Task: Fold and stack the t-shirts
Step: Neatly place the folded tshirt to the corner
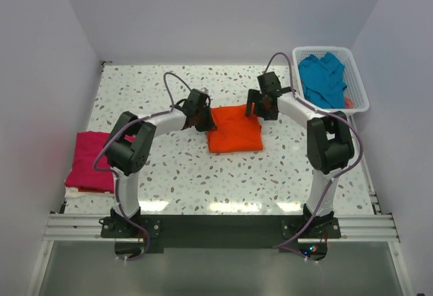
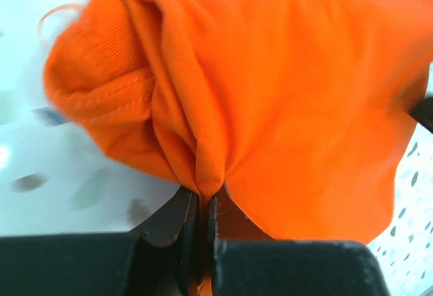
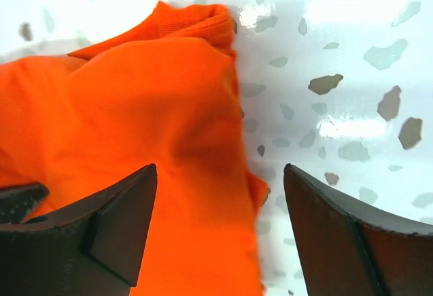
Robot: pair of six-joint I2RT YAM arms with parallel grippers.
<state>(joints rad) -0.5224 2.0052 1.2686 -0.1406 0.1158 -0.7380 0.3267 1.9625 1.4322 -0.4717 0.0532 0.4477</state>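
Orange t-shirt (image 1: pixel 234 128): folded, centre of the table (image 1: pixel 176 174), between both grippers.
Left gripper (image 2: pixel 203 198): clamped on the shirt's left edge.
Right gripper (image 3: pixel 220 194): spread over the right edge, holding nothing.
Do well: probably keep all left-edge layers pinched while lifting with the left gripper alone.

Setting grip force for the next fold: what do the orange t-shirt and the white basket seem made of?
Orange t-shirt: soft matte knit cloth, probably cotton jersey; fine ribbing, a stitched hem and loose bunched folds show. White basket: looks like moulded plastic, slightly glossy; its walls are a rigid open lattice.
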